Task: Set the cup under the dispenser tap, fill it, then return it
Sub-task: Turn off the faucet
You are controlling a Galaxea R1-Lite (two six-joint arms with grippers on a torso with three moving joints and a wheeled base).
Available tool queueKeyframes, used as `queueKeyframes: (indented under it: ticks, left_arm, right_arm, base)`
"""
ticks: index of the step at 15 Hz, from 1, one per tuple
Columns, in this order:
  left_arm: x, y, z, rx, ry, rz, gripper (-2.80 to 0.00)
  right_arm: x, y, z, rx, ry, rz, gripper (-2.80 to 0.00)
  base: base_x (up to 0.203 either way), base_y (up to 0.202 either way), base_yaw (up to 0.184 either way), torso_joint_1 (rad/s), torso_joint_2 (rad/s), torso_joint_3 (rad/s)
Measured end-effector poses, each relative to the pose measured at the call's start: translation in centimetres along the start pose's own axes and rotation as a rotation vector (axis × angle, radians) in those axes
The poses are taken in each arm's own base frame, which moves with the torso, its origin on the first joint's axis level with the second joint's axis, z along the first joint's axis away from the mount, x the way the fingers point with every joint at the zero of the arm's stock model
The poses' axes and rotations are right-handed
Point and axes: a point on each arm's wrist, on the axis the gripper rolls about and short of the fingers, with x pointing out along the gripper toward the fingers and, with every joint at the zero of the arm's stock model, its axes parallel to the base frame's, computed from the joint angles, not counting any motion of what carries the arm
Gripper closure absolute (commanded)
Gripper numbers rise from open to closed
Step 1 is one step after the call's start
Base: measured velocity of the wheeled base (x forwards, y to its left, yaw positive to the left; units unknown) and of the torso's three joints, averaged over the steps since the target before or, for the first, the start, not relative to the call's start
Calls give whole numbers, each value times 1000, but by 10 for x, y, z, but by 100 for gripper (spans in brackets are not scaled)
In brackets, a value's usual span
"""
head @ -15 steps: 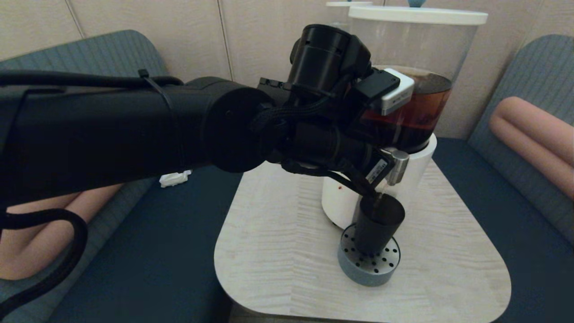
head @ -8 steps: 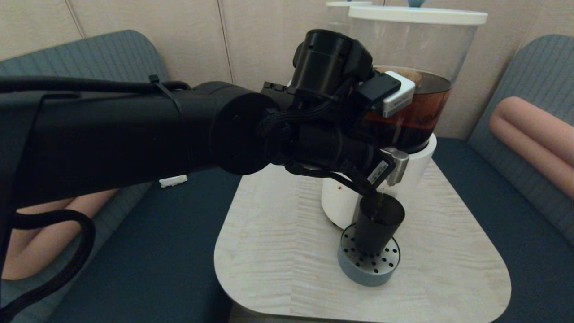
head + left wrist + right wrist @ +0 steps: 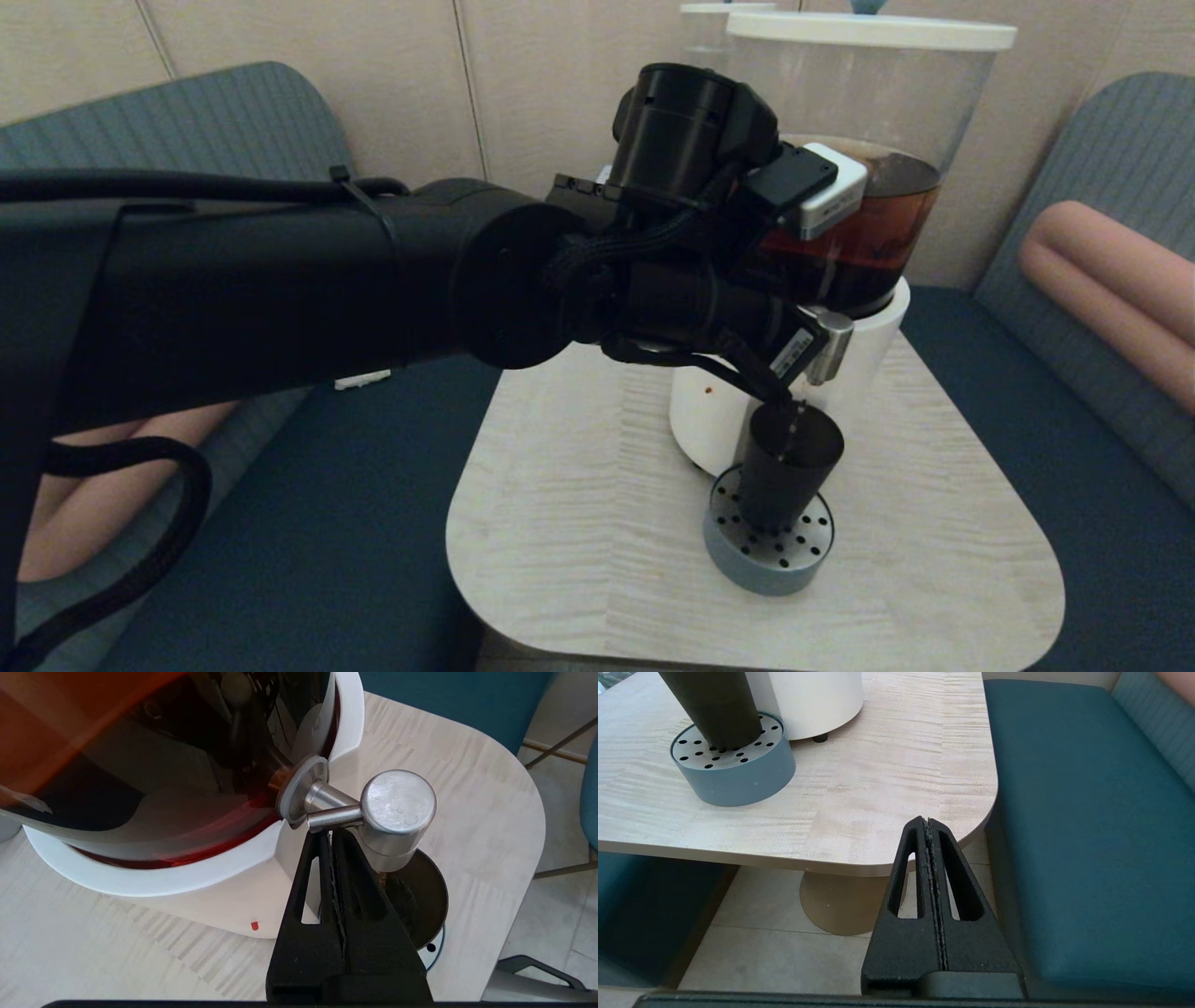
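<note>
Matte black, the left end effector [image 3: 331, 835] reaches across with its ribbed fingers pressed together, tips just beneath the brushed-steel dispenser tap [image 3: 397, 812]. Under the spout stands the cup [image 3: 787, 464], a dark tapered tumbler on a round grey perforated drip tray [image 3: 767, 553] on the pale wood-grain tabletop [image 3: 579, 523]. Rightward, below the tabletop's rounded edge, the right end effector [image 3: 928, 823] hangs closed and empty.

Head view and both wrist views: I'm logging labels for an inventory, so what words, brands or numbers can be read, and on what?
No text can be read anywhere.
White sticker on the left gripper: printed marks, too small to read.
Dispenser base: a small red dot, no lettering.
</note>
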Motion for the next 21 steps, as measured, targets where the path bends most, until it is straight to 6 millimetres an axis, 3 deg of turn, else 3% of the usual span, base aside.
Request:
queueKeyframes:
  ticks: [21]
  left_arm:
    - [-1,-1,6,26,-50,6,0]
  right_arm:
    - [0,0,0,0,0,0,0]
  base:
    - [0,0,0,0,0,0]
